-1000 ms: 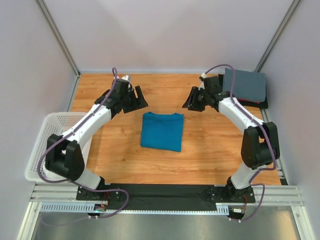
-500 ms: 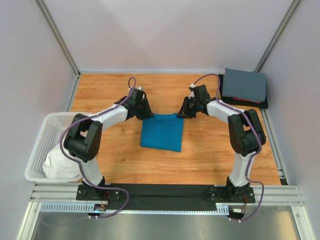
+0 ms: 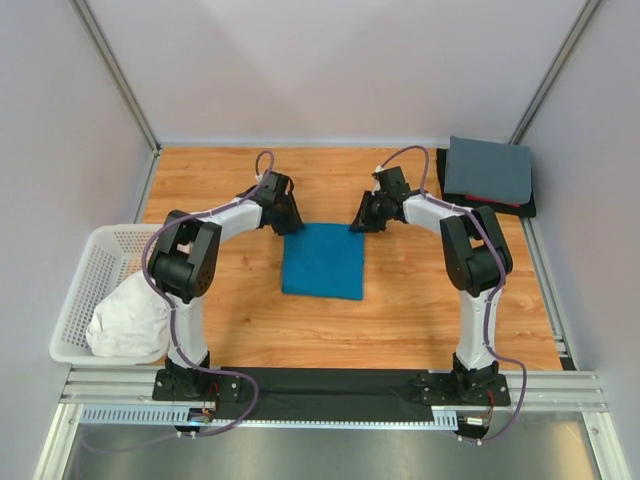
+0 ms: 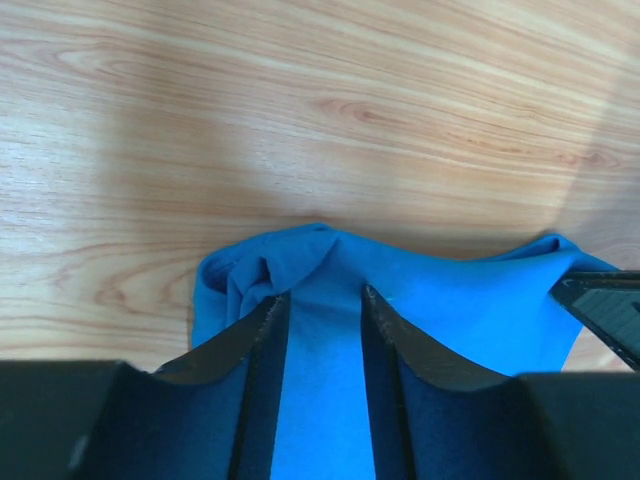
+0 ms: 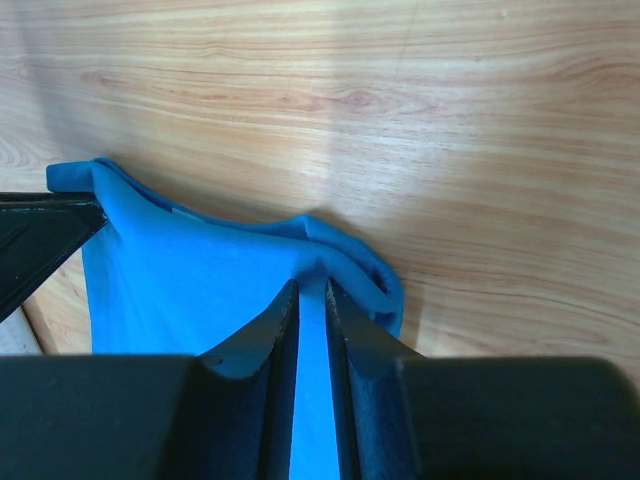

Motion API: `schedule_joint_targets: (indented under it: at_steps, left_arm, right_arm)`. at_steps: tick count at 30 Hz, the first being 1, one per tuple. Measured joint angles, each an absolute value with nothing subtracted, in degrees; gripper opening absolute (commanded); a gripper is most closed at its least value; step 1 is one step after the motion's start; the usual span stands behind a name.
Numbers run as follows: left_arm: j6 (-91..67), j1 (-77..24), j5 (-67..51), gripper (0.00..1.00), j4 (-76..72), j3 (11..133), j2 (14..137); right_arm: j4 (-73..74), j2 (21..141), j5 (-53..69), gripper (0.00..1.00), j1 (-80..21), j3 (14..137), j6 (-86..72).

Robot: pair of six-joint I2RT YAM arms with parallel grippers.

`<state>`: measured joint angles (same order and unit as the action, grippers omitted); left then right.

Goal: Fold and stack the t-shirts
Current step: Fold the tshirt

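- The basket [image 3: 75,275] is sitting at the table's [image 3: 420,310] left edge, with a white tee [image 3: 125,320] lying crumpled in its near end.
- My left pincer [image 4: 318,300] is reaching onto the far left corner of the blue tee [image 4: 450,320]. The jaws are standing partly apart with blue cloth filling the gap, and I cannot tell whether they are gripping.
- The blue tee is lying mid-table, folded into a plain rectangle, its far edge puckering at both corners.
- My right pincer [image 5: 311,290] is clenching the far right corner, pinching a strip of cloth between nearly closed jaws.
- A grey tee [image 3: 487,170] is lying folded in the far right corner, with the edges of a red tee [image 3: 495,203] and a dark tee [image 3: 528,206] showing beneath it.
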<state>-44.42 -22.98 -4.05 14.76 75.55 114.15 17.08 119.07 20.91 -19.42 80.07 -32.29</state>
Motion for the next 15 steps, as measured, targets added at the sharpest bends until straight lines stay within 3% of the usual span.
schedule_joint_targets:
  at_steps: [4, 5, 8, 11, 15]
  left_arm:
    - [-42.6, -22.9, -5.4, 0.60, 15.1, 75.7, 113.6]
    - [-41.9, -22.9, -5.7, 0.70, 15.5, 75.6, 112.9]
    - [-38.7, -22.9, -6.7, 0.81, 17.0, 74.2, 108.0]
    - [-36.0, -23.2, -6.5, 0.82, 19.0, 70.8, 98.3]
    - [-34.2, -24.9, -5.0, 0.81, 20.2, 65.1, 82.3]
  right_arm:
    - [18.9, 119.1, 20.9, 0.30, -19.4, 81.8, -32.0]
    - [19.4, 118.9, 21.0, 0.39, -19.4, 82.3, -31.7]
    - [21.3, 117.0, 21.0, 0.63, -19.4, 82.3, -31.0]
    - [23.2, 110.8, 20.4, 0.76, -19.4, 79.7, -30.3]
    - [24.0, 98.0, 20.1, 0.73, -19.4, 73.4, -29.9]
